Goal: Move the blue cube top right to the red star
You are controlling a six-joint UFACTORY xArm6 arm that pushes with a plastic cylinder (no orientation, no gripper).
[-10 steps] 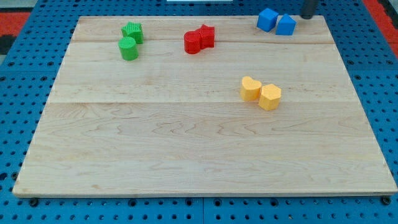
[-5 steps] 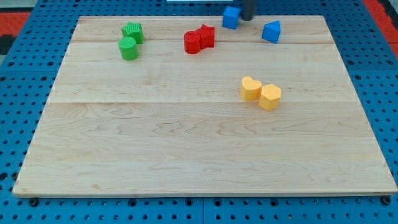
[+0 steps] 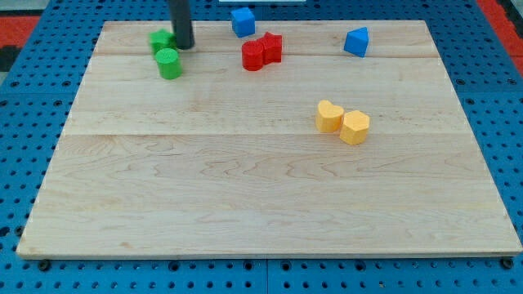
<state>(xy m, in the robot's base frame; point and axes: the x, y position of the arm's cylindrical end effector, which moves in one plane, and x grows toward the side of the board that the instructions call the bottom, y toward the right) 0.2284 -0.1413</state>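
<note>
The blue cube sits at the board's top edge, just up and left of the red star, apart from it. A red cylinder touches the star's left side. My tip is far left of the cube, right beside a green star that it partly hides, and just above a green cylinder.
Another blue block, wedge-like, lies at the top right. A yellow heart and a yellow hexagonal block touch each other right of centre. The wooden board lies on a blue pegboard.
The blue cube slid left along the top edge, past the red star. The other blue block shifted a little left. My tip swept left across the top to the green blocks.
</note>
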